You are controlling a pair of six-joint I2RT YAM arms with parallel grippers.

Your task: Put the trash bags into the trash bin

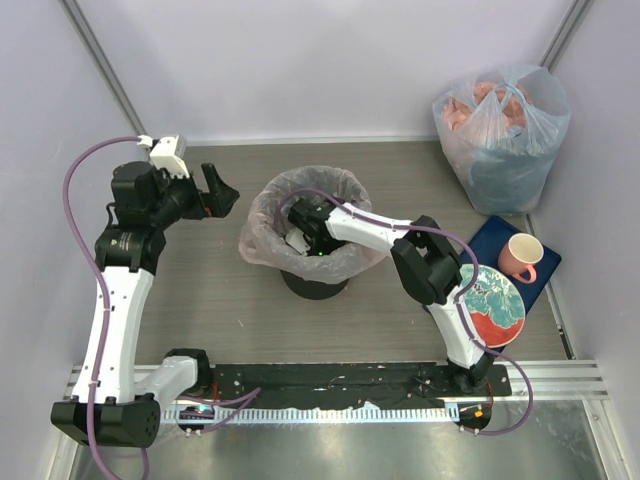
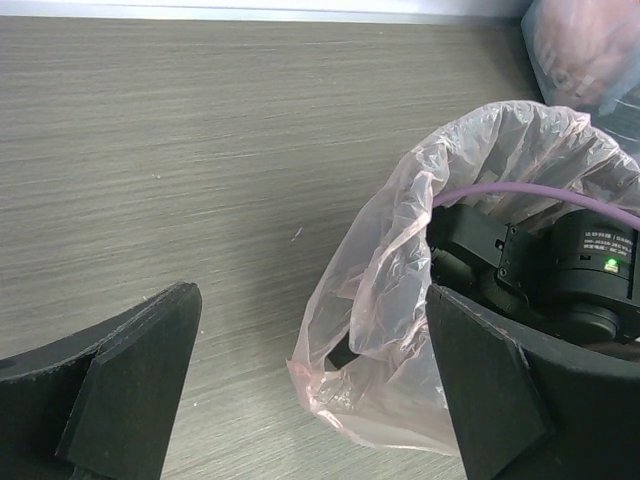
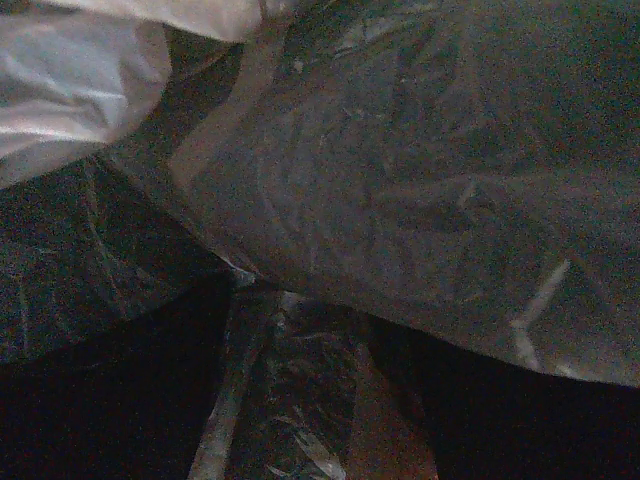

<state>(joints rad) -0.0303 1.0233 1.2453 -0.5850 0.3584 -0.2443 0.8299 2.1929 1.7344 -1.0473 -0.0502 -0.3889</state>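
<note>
The pink trash bag [image 1: 262, 225] sits in the middle of the top picture. It is pulled over the rim of the black trash bin [image 1: 315, 288] on the desk [image 1: 200, 300]. The right gripper [image 1: 300, 238] is down inside the bag. Its own camera shows only dark crinkly plastic, so I cannot tell how wide it is. A tiny label [image 2: 606, 243] on that arm is too small to read. The left gripper [image 2: 310, 390] is spread wide and holds nothing, just left of the bag.
</note>
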